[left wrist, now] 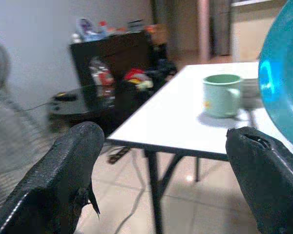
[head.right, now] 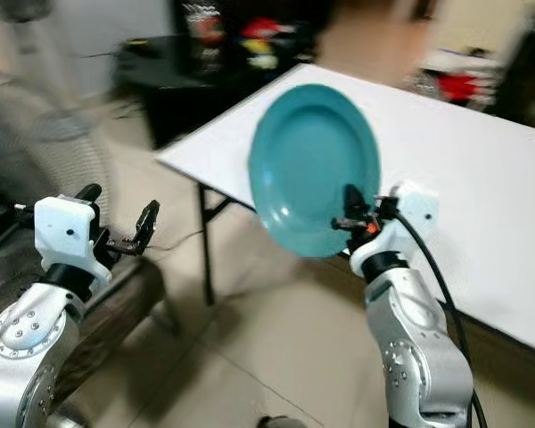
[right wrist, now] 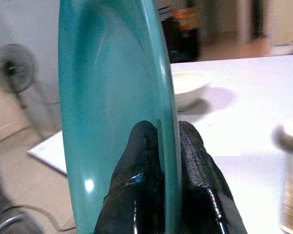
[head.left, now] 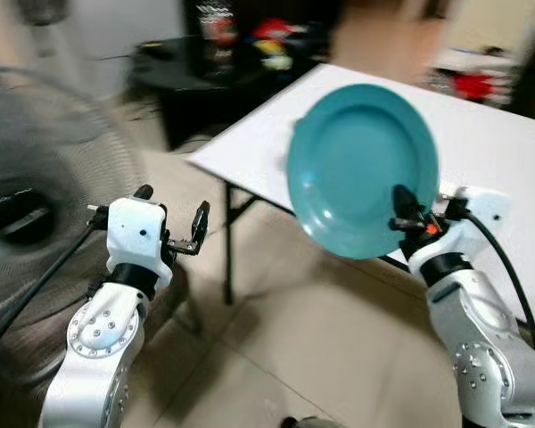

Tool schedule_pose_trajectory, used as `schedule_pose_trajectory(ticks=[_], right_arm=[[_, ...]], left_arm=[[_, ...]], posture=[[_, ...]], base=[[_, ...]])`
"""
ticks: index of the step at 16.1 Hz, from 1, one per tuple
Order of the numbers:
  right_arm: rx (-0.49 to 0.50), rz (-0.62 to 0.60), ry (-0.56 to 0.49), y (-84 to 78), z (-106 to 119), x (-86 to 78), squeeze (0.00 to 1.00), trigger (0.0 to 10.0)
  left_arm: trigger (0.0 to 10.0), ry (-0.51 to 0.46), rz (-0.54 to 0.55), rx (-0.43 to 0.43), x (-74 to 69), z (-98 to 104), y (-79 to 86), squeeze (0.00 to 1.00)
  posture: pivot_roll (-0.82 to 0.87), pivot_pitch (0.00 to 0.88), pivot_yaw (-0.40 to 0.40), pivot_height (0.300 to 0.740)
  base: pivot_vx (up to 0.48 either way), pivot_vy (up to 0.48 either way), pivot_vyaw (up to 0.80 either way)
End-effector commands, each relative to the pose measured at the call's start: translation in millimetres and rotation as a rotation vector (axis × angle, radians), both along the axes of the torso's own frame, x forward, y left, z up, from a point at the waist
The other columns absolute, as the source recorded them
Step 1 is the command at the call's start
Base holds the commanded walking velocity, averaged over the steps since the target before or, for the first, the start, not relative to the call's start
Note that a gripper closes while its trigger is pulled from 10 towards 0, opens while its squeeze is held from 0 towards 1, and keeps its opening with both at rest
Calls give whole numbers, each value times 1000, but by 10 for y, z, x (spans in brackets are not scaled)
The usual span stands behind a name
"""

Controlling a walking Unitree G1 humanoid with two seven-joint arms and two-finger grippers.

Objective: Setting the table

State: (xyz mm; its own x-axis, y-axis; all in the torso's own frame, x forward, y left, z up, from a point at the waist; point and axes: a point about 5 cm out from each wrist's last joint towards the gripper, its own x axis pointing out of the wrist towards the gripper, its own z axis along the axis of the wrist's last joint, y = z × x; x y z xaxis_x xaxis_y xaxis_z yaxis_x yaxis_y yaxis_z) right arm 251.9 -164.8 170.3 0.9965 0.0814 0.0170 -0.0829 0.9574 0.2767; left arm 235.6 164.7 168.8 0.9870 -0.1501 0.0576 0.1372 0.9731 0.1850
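**Carrying a teal plate on edge toward the white table**

Pinching the lower rim of the teal plate [head.left: 361, 165], the right gripper [head.left: 408, 217] is holding it nearly upright, its two fingers [right wrist: 193, 161] clamped one on each face. The plate is rising above the jaws, hanging over the near edge of the white folding table [head.left: 490, 152], which is lying ahead and to the right. The plate likely needs tipping flat before it is set down. The left gripper [head.left: 174, 218] is hovering empty over the floor, fingers [left wrist: 63, 180] spread apart, well away from the plate. A green mug [left wrist: 222, 94] and a white bowl [right wrist: 188, 85] are sitting on the table.

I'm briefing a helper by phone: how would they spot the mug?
Find the white folding table. The mug stands on top, near its edge. It is pale green with a handle, unlike the teal plate held upright in the right gripper.
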Motion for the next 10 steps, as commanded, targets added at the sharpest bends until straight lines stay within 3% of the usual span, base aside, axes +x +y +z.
schedule_pose_trajectory(ticks=[1, 7, 9, 10], right_arm=[[24, 25, -19, 55, 49, -4, 0, 10000], [54, -18, -2, 42, 14, -34, 0, 10000], [67, -35, 11, 24, -5, -42, 0, 10000], [70, -33, 12, 23, -7, -42, 0, 10000]], left_arm=[[10000, -7, -12, 9, 30, 13, 4, 0], [10000, 7, -30, 14, 86, 3, 3, 0], [10000, 23, 1, -3, 94, -21, 14, 0], [10000, 30, 0, -9, 94, -26, 15, 0]], posture=[[72, 0, -3, 740], [66, 0, 18, 740], [65, 0, 21, 740], [67, 0, 19, 740]], base=[[0, 289, -800], [0, 349, -800], [0, 0, -744], [0, 0, 0]])
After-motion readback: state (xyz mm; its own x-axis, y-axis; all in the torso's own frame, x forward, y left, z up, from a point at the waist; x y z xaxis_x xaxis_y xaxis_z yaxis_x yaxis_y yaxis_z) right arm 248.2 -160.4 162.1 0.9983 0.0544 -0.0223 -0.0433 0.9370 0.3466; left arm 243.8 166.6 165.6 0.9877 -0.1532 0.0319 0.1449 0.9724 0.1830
